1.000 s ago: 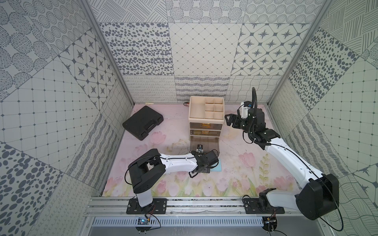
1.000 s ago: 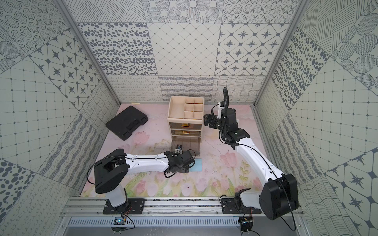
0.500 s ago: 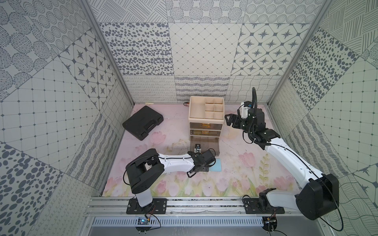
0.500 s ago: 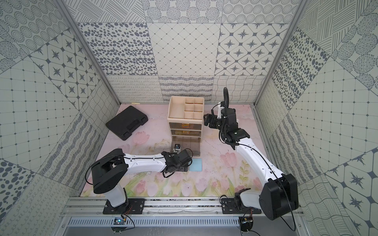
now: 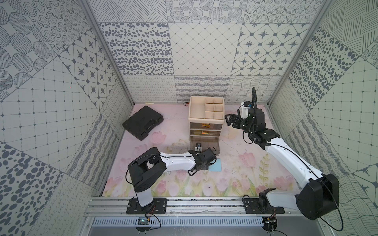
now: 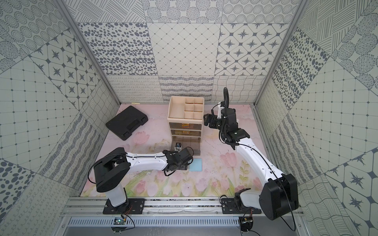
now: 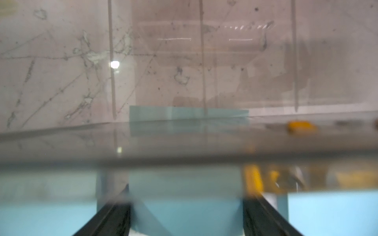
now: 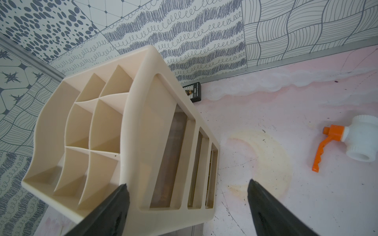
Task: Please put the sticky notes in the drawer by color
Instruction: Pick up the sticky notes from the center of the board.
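Three blue notes are lying before the open bottom drawer, at the left gripper, whose grip I cannot tell. The right gripper is hovering open; sorting is probably nearing its end.

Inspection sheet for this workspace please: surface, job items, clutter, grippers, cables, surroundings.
Surface: floral mat, scuffed and stained.
Job's things: cabinet with bottom drawer pulled out; three blue sticky notes on the mat before it.
Clutter: black case; white valve with orange handle.
Grippers: left gripper low by the open drawer, grip unclear; right gripper open beside the cabinet.
Cables: black hose arching over the right wrist.
Surroundings: patterned wall panels; metal rail in front.
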`<state>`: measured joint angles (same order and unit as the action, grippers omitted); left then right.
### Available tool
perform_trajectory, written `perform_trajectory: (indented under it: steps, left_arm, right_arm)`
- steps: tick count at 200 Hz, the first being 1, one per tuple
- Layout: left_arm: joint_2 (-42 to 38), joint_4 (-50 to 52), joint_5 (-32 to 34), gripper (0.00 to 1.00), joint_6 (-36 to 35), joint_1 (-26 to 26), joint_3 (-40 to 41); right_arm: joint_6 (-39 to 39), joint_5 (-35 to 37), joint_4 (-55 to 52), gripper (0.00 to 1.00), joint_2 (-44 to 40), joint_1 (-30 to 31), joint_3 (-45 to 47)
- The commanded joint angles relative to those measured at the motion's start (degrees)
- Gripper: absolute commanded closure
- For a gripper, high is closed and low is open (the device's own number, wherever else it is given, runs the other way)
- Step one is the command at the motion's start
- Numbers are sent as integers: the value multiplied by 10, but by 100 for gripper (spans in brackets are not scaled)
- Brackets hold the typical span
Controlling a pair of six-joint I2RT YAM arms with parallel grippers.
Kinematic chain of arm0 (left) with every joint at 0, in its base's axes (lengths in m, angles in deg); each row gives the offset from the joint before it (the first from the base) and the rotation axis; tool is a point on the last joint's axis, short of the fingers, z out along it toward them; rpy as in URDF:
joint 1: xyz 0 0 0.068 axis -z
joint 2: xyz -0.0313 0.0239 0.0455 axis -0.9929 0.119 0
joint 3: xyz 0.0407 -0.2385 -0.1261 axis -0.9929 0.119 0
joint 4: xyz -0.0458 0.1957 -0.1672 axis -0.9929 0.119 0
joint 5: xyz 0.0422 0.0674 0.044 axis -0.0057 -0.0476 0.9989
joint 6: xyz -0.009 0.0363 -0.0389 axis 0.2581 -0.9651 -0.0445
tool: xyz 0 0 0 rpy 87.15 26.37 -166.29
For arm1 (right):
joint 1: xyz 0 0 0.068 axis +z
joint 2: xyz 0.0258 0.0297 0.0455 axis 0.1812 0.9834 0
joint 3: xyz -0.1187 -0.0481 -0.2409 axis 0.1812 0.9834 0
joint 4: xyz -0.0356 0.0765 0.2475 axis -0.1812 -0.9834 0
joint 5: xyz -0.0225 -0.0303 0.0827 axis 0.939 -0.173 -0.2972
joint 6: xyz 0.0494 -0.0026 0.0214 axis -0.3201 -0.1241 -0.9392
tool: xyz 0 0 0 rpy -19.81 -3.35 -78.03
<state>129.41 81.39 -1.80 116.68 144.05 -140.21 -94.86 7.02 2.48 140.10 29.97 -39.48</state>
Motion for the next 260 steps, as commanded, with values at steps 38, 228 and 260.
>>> perform_trajectory:
  steps: [38,228,260]
  left_arm:
    - [-27,67,-32,23,40,23,13]
    - [-149,256,-24,22,21,-1,-153]
    - [-125,208,-83,22,-16,-66,-161]
  right_arm:
    - [-6,-9,15,6,7,4,11]
    - [-19,-24,22,6,11,6,-3]
    - [-13,-23,16,6,2,5,-1]
